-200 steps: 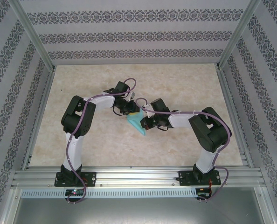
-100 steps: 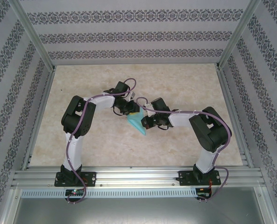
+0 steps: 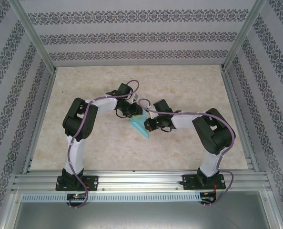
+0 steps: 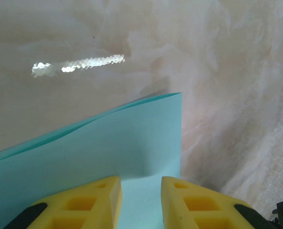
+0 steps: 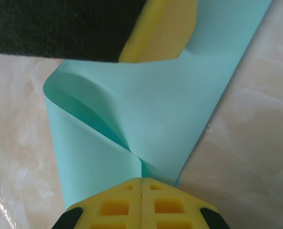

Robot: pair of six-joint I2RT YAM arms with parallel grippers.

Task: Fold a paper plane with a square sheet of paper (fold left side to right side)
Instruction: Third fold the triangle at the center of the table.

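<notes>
I was looking down over the pale marbled worktop [image 3: 84,86], and the turquoise sheet of paper [image 3: 139,126] lay near its middle, between the two arms. They reached in towards each other from either side. The left gripper [image 3: 134,113] sat at the far end of the sheet and the right gripper [image 3: 147,125] at its right-hand edge, so both were close together over the paper.

Seen from the left wrist, the yellow fingers [image 4: 103,200] stood apart, with a strip of turquoise showing in the gap between them. The sheet bowed upward beyond them. Its far edge ran in a gentle wave, and one sharp corner stood just above the worktop and cast a soft shadow. A bright streak of reflected light [image 4: 79,64] lay on the surface farther out.

Seen from the right wrist, the two fingers [image 5: 113,205] were pressed tight together with no gap at the seam, and they were clamped on a fold of the paper. From that pinch the sheet curled over on itself into a loose loop with its mouth open to the left. At the far end of the sheet one yellow finger of the left arm [image 5: 158,28] bore on the top layer, and the paper dimpled around it. The right edge of the sheet lay straight along the worktop.
</notes>
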